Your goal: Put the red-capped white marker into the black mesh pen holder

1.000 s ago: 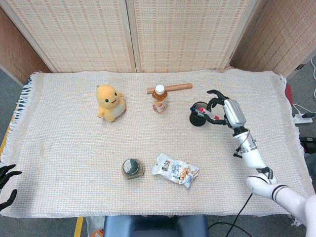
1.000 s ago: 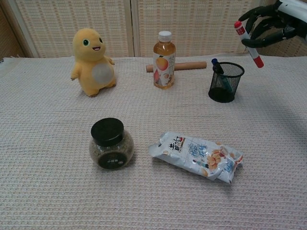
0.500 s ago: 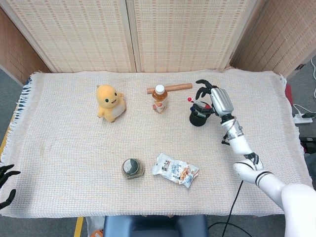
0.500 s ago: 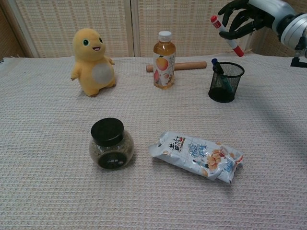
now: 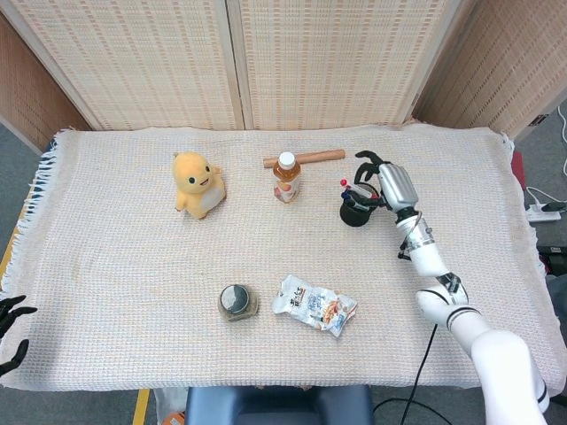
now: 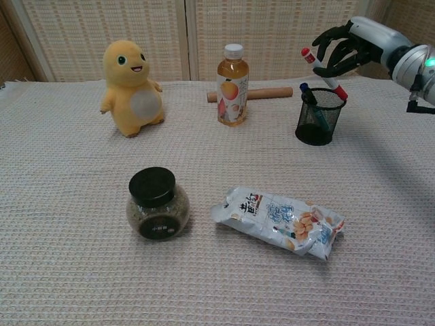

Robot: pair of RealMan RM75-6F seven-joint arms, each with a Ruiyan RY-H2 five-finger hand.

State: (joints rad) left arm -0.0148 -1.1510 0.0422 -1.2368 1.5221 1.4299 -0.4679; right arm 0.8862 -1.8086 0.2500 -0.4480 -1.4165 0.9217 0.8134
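Observation:
My right hand (image 6: 350, 49) (image 5: 379, 181) grips the red-capped white marker (image 6: 322, 72) (image 5: 352, 188) and holds it tilted, cap up to the left. Its lower end hangs at the rim of the black mesh pen holder (image 6: 319, 117) (image 5: 355, 209), which stands on the cloth at the right. A blue-capped pen (image 6: 307, 95) leans inside the holder. My left hand (image 5: 11, 334) shows only as dark fingers at the lower left edge of the head view, apart and holding nothing.
An orange drink bottle (image 6: 232, 85) and a wooden rod (image 6: 253, 94) stand left of the holder. A yellow plush toy (image 6: 129, 87) sits at the far left. A black-lidded jar (image 6: 156, 204) and a snack packet (image 6: 279, 221) lie near the front.
My right hand has carried the marker left and then down, from high beside the holder to just over its rim. The left hand has stayed put.

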